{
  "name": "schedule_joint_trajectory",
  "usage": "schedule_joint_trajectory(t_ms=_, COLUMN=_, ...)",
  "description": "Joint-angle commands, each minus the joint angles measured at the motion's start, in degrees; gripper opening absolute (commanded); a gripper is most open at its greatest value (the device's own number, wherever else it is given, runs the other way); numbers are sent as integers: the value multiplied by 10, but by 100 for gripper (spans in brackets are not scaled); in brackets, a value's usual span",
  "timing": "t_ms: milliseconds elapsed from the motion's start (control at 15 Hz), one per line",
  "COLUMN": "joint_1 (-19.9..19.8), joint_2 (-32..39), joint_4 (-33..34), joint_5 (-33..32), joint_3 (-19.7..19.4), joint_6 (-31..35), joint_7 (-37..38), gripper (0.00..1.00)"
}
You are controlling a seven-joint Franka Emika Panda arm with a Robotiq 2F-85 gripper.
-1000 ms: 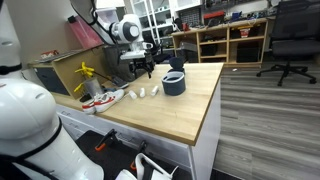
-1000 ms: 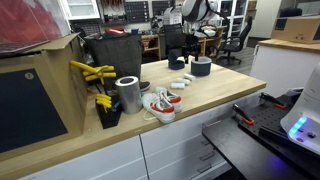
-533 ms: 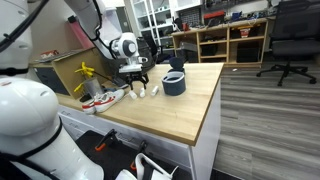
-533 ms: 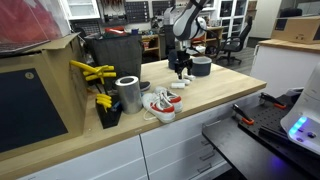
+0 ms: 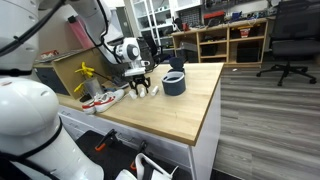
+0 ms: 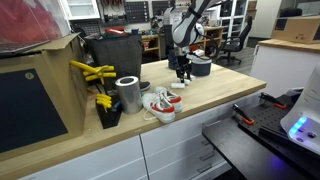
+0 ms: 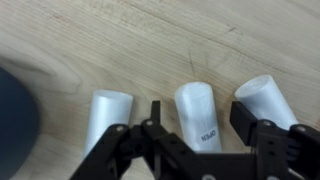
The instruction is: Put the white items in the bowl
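Note:
Three small white cylinders lie side by side on the wooden table in the wrist view: one on the left (image 7: 107, 116), one in the middle (image 7: 199, 114), one on the right (image 7: 262, 97). My gripper (image 7: 200, 118) is open and low over them, its fingers on either side of the middle cylinder. The dark blue-grey bowl (image 5: 174, 82) stands on the table just beyond the gripper (image 5: 140, 88); it also shows in an exterior view (image 6: 201, 66) and as a dark edge in the wrist view (image 7: 12, 115). In an exterior view the white pieces show just below the gripper.
A red-and-white shoe (image 6: 160, 103) lies near the table's front, next to a metal can (image 6: 128, 94) and yellow tools (image 6: 93, 72). A dark box (image 6: 112, 55) stands behind. The shoe shows in an exterior view (image 5: 102, 99) too. Table edge (image 5: 205, 115) is near.
The gripper has come down low over the white pieces, now straddling the middle one.

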Motion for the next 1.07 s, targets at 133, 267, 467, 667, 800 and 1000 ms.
schedule_joint_trajectory(t_ms=133, joint_1=7, joint_2=8, joint_4=11, joint_5=-4, joint_3=6, joint_6=0, joint_7=1, gripper=27)
schedule_joint_trajectory(t_ms=267, joint_1=12, joint_2=-2, joint_4=2, joint_5=-8, joint_3=9, joint_6=4, joint_7=2, gripper=12)
schedule_joint_trajectory(t_ms=467, joint_1=25, joint_2=-30, joint_4=-16, joint_5=-27, joint_3=3, joint_6=-2, joint_7=13, gripper=6)
schedule_joint_trajectory(t_ms=667, joint_1=26, joint_2=-69, joint_4=-38, joint_5=-38, joint_3=-1, joint_6=-22, joint_7=18, gripper=6)
schedule_joint_trajectory(t_ms=800, joint_1=20, joint_2=-100, joint_4=-55, joint_5=-35, joint_3=-3, joint_6=-26, joint_7=20, gripper=6)
schedule_joint_trajectory(t_ms=1000, joint_1=8, joint_2=-145, joint_4=-74, joint_5=-27, joint_3=-12, joint_6=-36, joint_7=27, gripper=6)
